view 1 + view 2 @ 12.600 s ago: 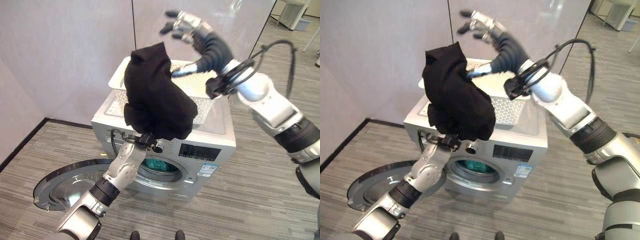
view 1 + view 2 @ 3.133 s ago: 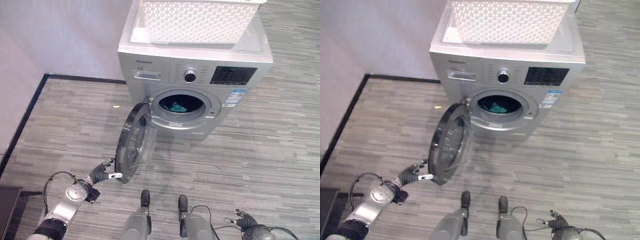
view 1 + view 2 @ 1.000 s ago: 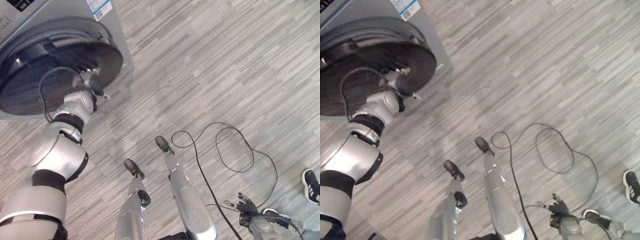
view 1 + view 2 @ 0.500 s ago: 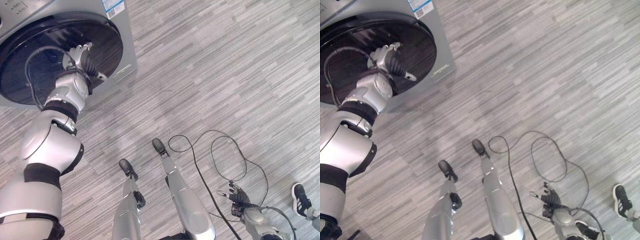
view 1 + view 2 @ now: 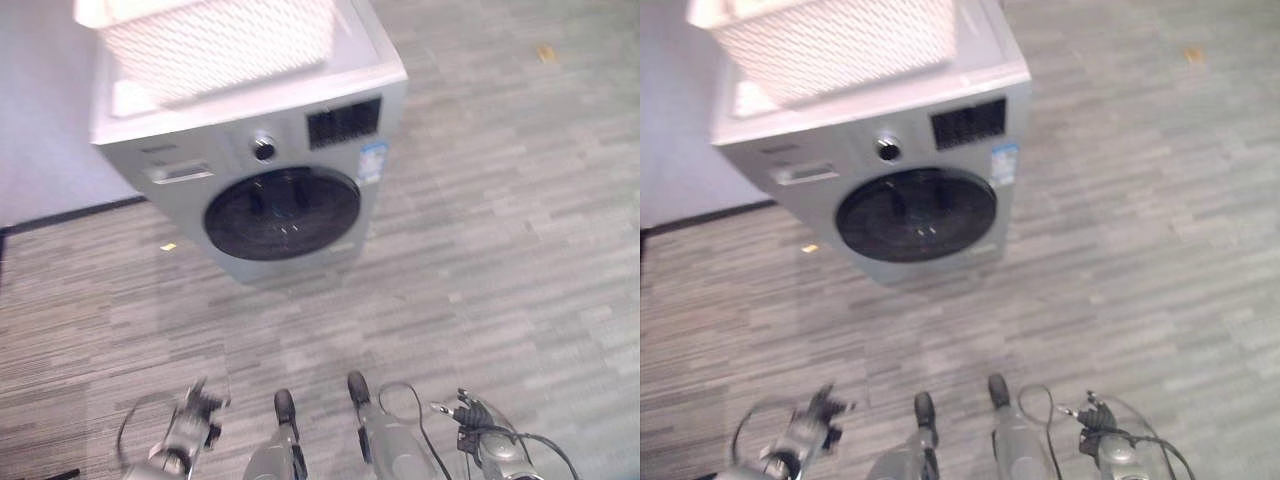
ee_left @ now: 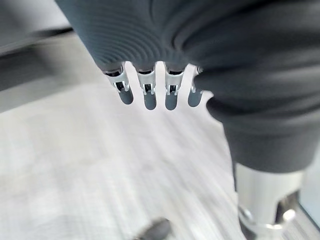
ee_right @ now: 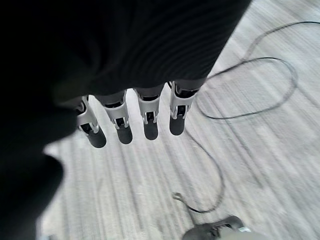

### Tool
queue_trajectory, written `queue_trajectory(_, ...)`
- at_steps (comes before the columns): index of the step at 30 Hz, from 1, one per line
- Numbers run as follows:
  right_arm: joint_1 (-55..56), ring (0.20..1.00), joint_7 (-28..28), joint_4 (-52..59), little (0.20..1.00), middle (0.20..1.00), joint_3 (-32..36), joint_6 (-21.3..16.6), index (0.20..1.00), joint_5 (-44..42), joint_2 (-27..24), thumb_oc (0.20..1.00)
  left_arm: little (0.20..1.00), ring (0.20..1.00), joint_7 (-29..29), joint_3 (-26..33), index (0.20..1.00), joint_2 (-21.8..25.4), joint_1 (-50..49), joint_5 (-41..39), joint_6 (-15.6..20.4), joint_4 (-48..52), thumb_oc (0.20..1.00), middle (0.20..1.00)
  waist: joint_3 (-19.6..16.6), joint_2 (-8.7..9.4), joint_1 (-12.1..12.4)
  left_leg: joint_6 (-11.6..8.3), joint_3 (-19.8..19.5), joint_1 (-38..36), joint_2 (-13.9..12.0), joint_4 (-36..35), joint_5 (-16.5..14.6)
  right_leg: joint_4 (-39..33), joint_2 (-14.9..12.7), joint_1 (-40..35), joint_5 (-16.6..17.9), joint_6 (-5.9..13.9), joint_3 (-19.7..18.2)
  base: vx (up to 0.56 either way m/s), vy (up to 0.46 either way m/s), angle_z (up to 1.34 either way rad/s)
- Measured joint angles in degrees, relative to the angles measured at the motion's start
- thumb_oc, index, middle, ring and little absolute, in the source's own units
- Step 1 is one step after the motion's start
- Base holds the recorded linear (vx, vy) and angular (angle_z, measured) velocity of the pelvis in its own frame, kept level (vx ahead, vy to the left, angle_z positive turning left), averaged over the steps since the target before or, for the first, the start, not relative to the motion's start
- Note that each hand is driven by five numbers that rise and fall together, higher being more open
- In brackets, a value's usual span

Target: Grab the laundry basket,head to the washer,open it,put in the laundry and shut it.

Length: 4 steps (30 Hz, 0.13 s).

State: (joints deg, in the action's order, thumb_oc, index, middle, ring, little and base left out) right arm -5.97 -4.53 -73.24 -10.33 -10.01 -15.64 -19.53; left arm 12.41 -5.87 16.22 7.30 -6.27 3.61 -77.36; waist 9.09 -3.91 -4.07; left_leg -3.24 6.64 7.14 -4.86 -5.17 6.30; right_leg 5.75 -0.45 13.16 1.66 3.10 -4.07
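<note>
Washer (image 5: 250,150) door (image 5: 282,213) closed, basket (image 5: 215,40) on top; left hand (image 5: 196,408), right hand (image 5: 470,412) relaxed, empty

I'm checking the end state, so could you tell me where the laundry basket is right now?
In the left eye view the white laundry basket sits on top of the washer, toward the upper left, above the closed round door.

I see a matt silver metal washer (image 5: 250,160) with a glossy dark door (image 5: 282,213), far ahead of my left hand (image 5: 195,415); on it, a white perforated plastic basket (image 5: 215,40). Floor (image 5: 500,250): grey stripes.
</note>
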Motion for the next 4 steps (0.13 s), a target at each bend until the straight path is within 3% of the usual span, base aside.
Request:
queue_trajectory(1, 1.36, 1.0, 0.36, -0.97, 1.0, 1.0, 0.2, 1.02, 1.0, 1.1, 0.36, 1.0, 1.0, 1.0, -1.39, 1.08, 1.0, -1.05, -3.02, -0.53, -0.15, -1.74, 1.0, 1.0, -1.77, -0.25, 0.09, 0.55, -1.29, -3.02, 0.49, 0.0, -0.39, -1.21, -0.61, -3.86, -0.22, 0.38, 1.17, 0.03, 0.028, 0.35)
queue_trajectory(3, 2.0, 1.0, 0.93, -1.07, 1.0, 1.0, 0.08, 1.26, 1.0, 1.71, 0.59, 1.0, 1.0, 1.0, -2.06, 0.95, 1.0, -1.44, -4.41, -0.51, -0.24, -2.72, 1.0, 1.0, -3.26, -0.27, 0.29, 0.68, -1.49, -3.79, 0.7, -0.07, -0.69, -0.57, -0.89, -4.55, -1.43, 0.21, 1.67, 0.07, 0.022, 0.25)
queue_trajectory(4, 2.69, 1.0, 1.89, -1.38, 1.0, 1.0, 0.04, 2.15, 1.0, 2.47, 1.41, 1.0, 1.0, 1.0, -3.56, 0.62, 1.0, -2.19, -8.47, -0.37, -0.11, -3.8, 1.0, 1.0, -7.2, -0.44, 1.25, 0.75, -1.83, -4.29, 0.76, -0.22, -1.23, -0.18, -1.08, -5.73, -2.02, 0.43, 2.25, 0.11, 0.033, 0.08)
